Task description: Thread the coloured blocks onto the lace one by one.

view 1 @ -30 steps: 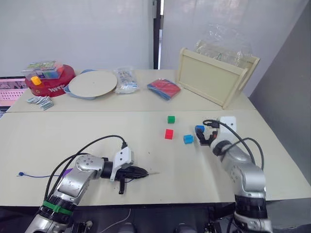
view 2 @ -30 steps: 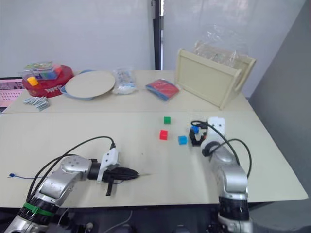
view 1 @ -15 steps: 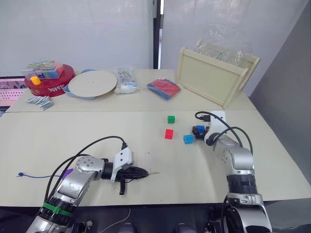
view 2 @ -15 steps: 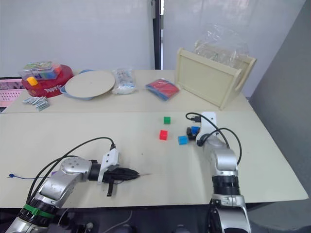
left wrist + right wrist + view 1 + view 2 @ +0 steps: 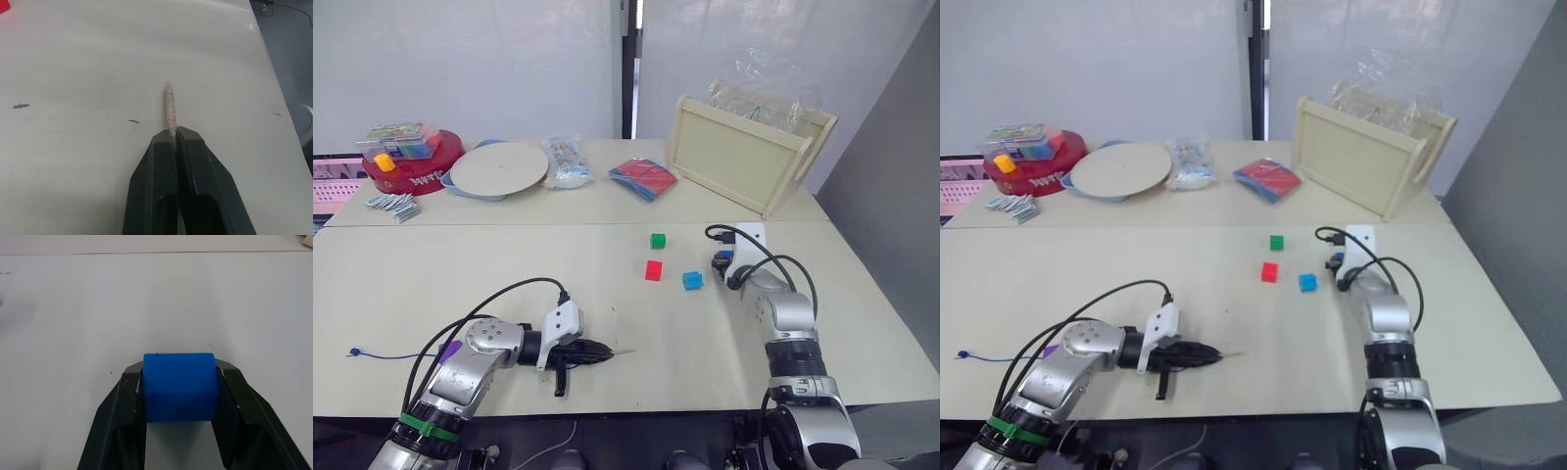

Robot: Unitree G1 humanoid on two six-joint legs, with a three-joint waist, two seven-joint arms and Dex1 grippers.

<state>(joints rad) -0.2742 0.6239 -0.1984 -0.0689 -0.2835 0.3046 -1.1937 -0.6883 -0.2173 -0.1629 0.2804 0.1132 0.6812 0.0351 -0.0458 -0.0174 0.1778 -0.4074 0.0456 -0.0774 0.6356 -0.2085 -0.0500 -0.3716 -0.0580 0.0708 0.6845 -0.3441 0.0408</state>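
Note:
My left gripper (image 5: pixel 176 133) is shut on the lace, whose pale stiff tip (image 5: pixel 169 105) sticks out past the fingertips just above the table. The dark blue cord trails left across the table to its knotted end (image 5: pixel 354 351). My right gripper (image 5: pixel 178 368) is shut on a dark blue block (image 5: pixel 179 387), both fingers against its sides. In the head views that gripper (image 5: pixel 721 260) is at the table's right. A light blue block (image 5: pixel 692 280), a red block (image 5: pixel 653 270) and a green block (image 5: pixel 657 240) lie loose to its left.
A wooden tray (image 5: pixel 739 157) leans at the back right with a clear bag behind it. On the far table are a red-and-blue packet (image 5: pixel 643 178), a clear bag (image 5: pixel 566 160), a round plate (image 5: pixel 499 168), a red tub (image 5: pixel 411 166) and small cards (image 5: pixel 394 204).
My right gripper has moved in over the dark blue block and shut on it. The left gripper and the lace have stayed put.

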